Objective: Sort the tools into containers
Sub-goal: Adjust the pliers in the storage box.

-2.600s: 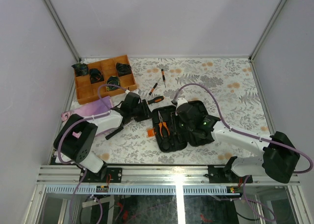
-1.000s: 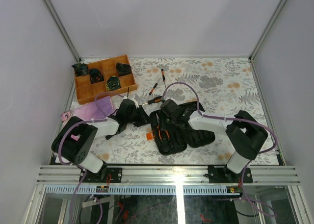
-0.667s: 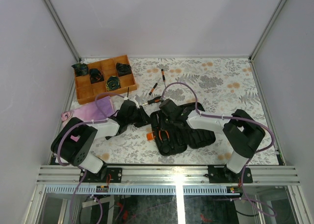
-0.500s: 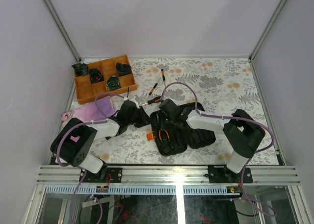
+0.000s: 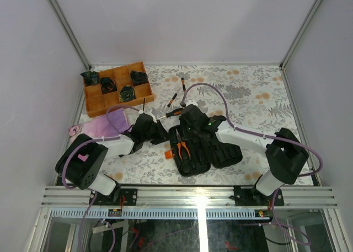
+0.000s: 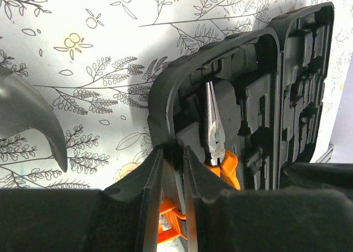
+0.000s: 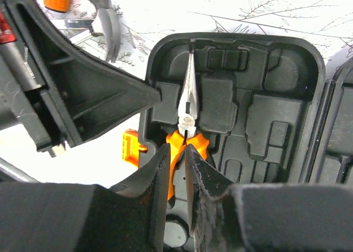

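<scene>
The black tool case (image 5: 220, 147) lies open at the table's middle, with orange-handled pliers (image 5: 182, 148) in its left half. My left gripper (image 5: 160, 133) is shut on the case's left rim (image 6: 160, 106), seen in the left wrist view (image 6: 172, 153). My right gripper (image 5: 187, 125) hovers over that half, jaws nearly closed just above the pliers' handles (image 7: 186, 117), empty (image 7: 177, 147). An orange-and-black screwdriver (image 5: 175, 112) and two thin drivers (image 5: 172, 99) (image 5: 183, 85) lie beyond the case. A steel hammer head (image 7: 106, 17) shows behind my left gripper.
An orange-brown wooden divided tray (image 5: 96, 103) with black items stands at the back left. A purple cloth (image 5: 105, 122) lies beside my left arm. The case's orange tab (image 5: 168, 153) sticks out to the left. Grey walls enclose the table.
My right gripper moved from the case's right half to over the pliers, then its elbow swung out right. My left gripper shifted to the case's left rim and closed on it.
</scene>
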